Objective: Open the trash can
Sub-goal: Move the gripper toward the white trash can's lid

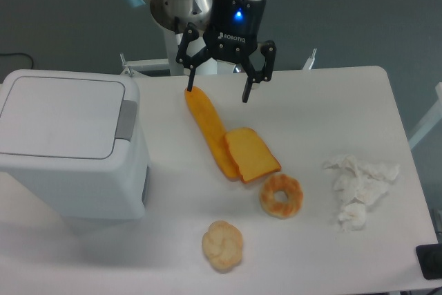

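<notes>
The trash can [72,146] stands at the left edge of the table [331,101]. Its flat lid [59,115] is closed, and the grey tab [126,120] sits on the lid's right side.

The gripper [216,93] hangs at the table's far edge, well apart from the can, with its jaws spread wide and holding nothing. Its left fingertip is over the far end of a long baguette [207,129]; contact cannot be determined.

The baguette lies diagonally at mid-table. A bread slice [251,154] overlaps its near end. A doughnut [281,196] lies just beside the slice, and a bun [222,244] lies near the front edge. Crumpled tissue [359,188] lies at the right.
</notes>
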Motion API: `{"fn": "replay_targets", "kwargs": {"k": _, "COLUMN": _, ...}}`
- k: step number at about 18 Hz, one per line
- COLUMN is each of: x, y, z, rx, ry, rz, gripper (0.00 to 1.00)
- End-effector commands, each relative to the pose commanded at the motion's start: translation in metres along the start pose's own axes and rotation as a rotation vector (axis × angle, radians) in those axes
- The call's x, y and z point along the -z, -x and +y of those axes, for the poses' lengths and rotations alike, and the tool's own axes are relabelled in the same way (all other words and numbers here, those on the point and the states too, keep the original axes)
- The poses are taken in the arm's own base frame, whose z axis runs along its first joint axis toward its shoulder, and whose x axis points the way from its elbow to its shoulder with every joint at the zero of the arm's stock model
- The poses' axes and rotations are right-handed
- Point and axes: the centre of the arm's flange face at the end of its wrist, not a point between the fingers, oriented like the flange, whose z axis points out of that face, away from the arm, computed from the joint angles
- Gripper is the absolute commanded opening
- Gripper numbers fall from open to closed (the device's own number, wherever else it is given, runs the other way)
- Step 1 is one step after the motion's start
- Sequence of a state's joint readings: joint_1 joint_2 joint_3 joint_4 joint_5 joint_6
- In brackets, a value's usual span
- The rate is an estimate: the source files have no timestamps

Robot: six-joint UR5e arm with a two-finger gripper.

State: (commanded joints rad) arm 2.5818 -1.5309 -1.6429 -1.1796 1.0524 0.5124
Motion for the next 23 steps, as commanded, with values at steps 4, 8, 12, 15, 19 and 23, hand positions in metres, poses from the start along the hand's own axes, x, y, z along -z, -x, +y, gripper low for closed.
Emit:
{"fn": "replay_targets", "kwargs": {"k": 4, "x": -0.007, "y": -0.004, "z": -0.006, "rx": -0.006, "ry": 0.006, "rz": 0.012, "gripper": 1.00}}
{"fn": "replay_targets", "kwargs": {"k": 8, "x": -0.010, "y": -0.006, "z": -0.011, "rx": 0.038, "ry": 0.008, "rz": 0.015, "gripper": 1.00}}
{"fn": "replay_targets", "kwargs": {"k": 12, "x": -0.009, "y": -0.006, "z": -0.011, "rx": 0.043, "ry": 0.007, "rz": 0.014, "gripper": 1.00}}
{"fn": "replay_targets", "kwargs": {"k": 15, "x": -0.008, "y": -0.008, "z": -0.012, "rx": 0.062, "ry": 0.004, "rz": 0.016, "gripper": 1.00}}
{"fn": "replay_targets", "kwargs": {"k": 19, "x": -0.014, "y": -0.018, "z": -0.020, "rx": 0.093, "ry": 0.009, "rz": 0.028, "gripper": 1.00}}
{"fn": "replay_targets", "kwargs": {"k": 23, "x": -0.030, "y": -0.033, "z": -0.029, "rx": 0.088, "ry": 0.029, "rz": 0.052, "gripper": 1.00}}
